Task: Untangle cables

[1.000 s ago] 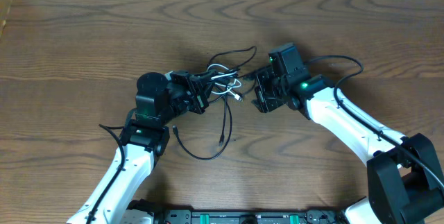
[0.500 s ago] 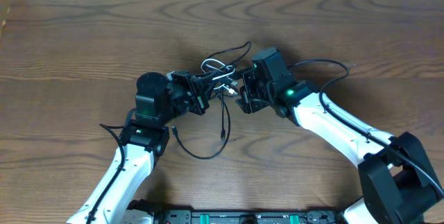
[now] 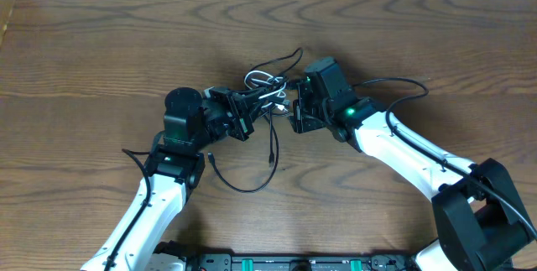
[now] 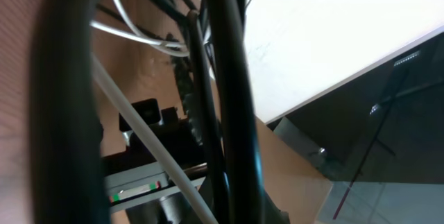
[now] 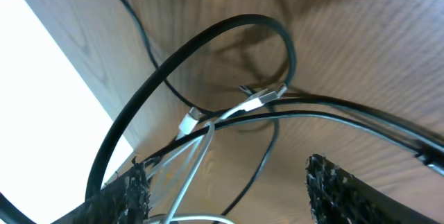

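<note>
Likely a robotics lab: brown wood-grain bench (image 3: 84, 36), white-and-black left arm (image 3: 155, 200) and right arm (image 3: 419, 149), black mounting rail (image 3: 277, 263) at near edge.

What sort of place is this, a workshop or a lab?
Probably a robotics lab bench: a left arm and a right arm mounted at a wooden table, with a small tangle of cables between them.

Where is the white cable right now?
In the overhead view the white cable lies mid-table, tangled with the black cables, between the left end effector and the right end effector.
</note>
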{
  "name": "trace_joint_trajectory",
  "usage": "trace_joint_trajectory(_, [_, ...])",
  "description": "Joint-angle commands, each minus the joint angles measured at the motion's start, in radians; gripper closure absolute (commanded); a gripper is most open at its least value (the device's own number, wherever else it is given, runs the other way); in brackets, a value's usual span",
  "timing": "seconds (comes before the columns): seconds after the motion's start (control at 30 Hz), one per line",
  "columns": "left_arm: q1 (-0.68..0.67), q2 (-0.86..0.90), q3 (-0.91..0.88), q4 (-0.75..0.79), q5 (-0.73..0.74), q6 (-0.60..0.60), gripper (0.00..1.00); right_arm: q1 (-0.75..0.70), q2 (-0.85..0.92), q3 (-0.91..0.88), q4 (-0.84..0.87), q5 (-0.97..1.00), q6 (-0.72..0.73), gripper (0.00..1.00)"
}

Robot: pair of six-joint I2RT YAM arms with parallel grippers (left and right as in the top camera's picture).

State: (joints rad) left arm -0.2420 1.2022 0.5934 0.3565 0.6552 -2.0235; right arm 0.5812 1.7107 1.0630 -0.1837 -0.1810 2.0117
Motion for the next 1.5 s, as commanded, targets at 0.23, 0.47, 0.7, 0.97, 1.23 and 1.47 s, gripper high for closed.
trace_joint_trajectory(0.23, [-0.002, -0.008, 0.011, 0.005, 0.094, -0.064, 0.92, -0.006, 0.121, 0.002, 0.203, -0.081, 0.037, 0.38])
trace_joint_trajectory(0.47, [-0.002, -0.008, 0.011, 0.005, 0.119, -0.062, 0.93, -0.01, 0.141, 0.002, 0.341, -0.113, 0.037, 0.49])
trace_joint_trajectory(0.7, [-0.002, -0.008, 0.011, 0.005, 0.12, -0.062, 0.93, -0.019, 0.141, 0.002, 0.401, -0.163, 0.037, 0.69])
trace_joint_trajectory(0.97, [-0.001, -0.008, 0.011, 0.005, 0.119, -0.062, 0.93, -0.028, 0.141, 0.002, 0.317, -0.105, -0.257, 0.99])
trace_joint_trajectory(1.23, [0.011, -0.007, 0.011, -0.013, -0.039, -0.062, 0.93, -0.035, 0.069, 0.002, 0.098, -0.101, -0.756, 0.99])
trace_joint_trajectory(1.47, [0.013, -0.007, 0.011, -0.173, -0.313, -0.063, 0.92, -0.034, -0.124, 0.002, -0.01, -0.315, -1.3, 0.99])
